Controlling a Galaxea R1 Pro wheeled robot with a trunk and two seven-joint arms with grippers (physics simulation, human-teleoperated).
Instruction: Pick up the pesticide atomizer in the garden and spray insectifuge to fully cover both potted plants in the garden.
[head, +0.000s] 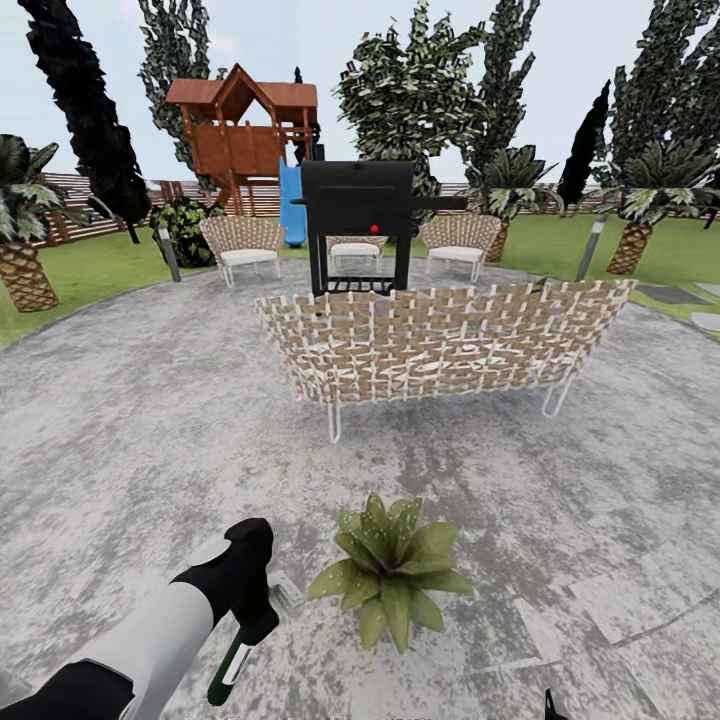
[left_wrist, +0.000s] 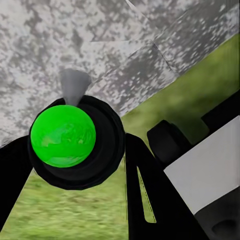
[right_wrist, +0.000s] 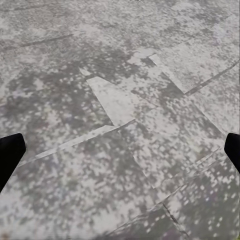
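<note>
From your head camera, your left gripper (head: 262, 610) is clenched around the atomizer (head: 232, 662), whose green-and-white body hangs below it, just beside one potted plant (head: 392, 578) on the grey stone patio (head: 120, 420). Behind the plant stands one wide wicker sofa (head: 440, 340) with its back to you, then one black grill (head: 358, 225) and three wicker chairs: one on the left (head: 243, 246), one seen through the grill's legs (head: 352, 250) and one on the right (head: 459, 240). One wooden playhouse (head: 245, 125) with a blue slide (head: 291, 205) rises by the fence (head: 75, 205), with palms and trees around the lawn (head: 85, 275). On your left wrist camera, the atomizer's bright green round end (left_wrist: 63, 135) sits in a black collar between the two dark fingers (left_wrist: 150, 190), patio and grass beyond. On your right wrist camera, your right gripper (right_wrist: 120, 152) is spread wide, its two dark fingertips (right_wrist: 10, 157) at the picture's edges over bare patio slabs (right_wrist: 120, 105).
</note>
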